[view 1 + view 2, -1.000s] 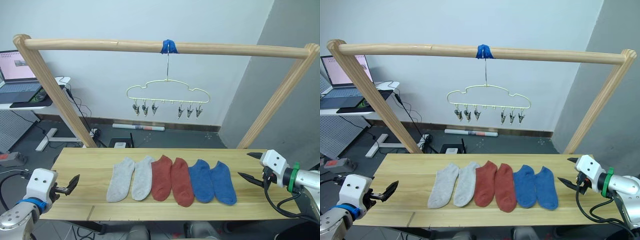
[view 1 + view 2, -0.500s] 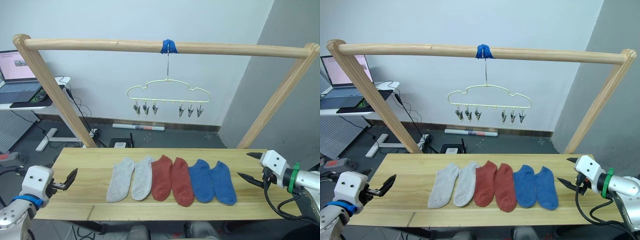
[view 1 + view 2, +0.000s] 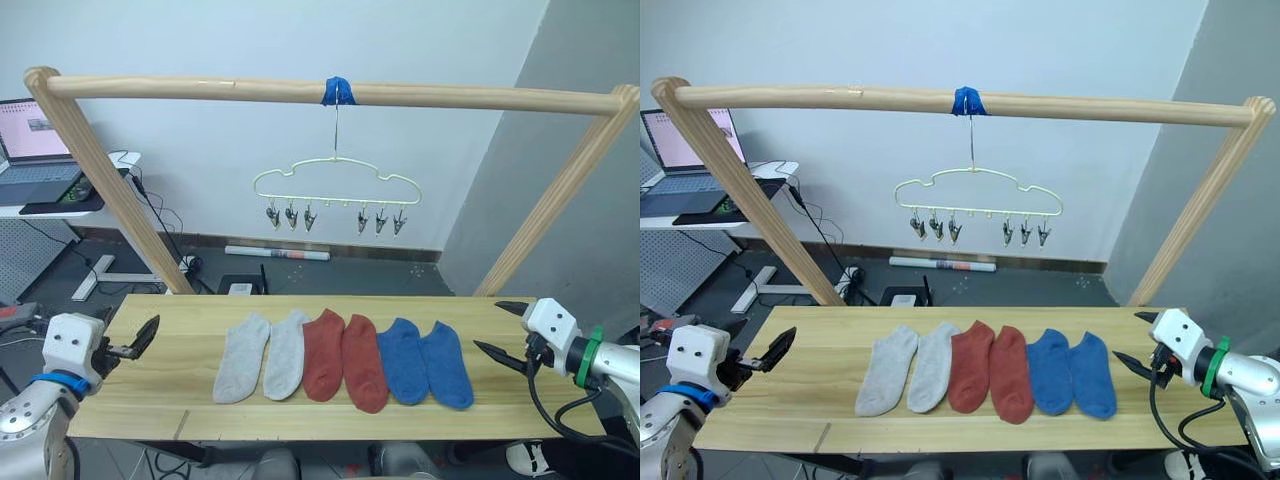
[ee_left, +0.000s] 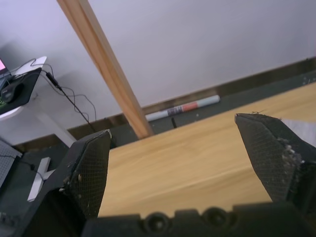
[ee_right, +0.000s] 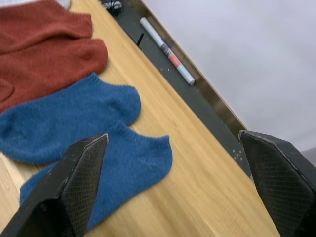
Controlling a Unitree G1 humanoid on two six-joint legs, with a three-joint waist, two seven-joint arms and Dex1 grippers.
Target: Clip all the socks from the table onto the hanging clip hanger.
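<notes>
Left gripper (image 3: 140, 338) has risen slightly at frame's lower left, fingers wide; right gripper (image 3: 497, 329) unchanged, wide; six knit socks (image 3: 345, 360) untouched on light wood worktop (image 3: 160, 400); nothing clipped yet

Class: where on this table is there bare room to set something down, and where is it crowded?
Bare wood lies between the left hand and the grey socks, and between the blue socks and the right hand. The table is crowded mid-way, six socks side by side.

White wall (image 3: 200, 40), dark floor (image 3: 330, 275) (laptop desk (image 3: 45, 200) left).
</notes>
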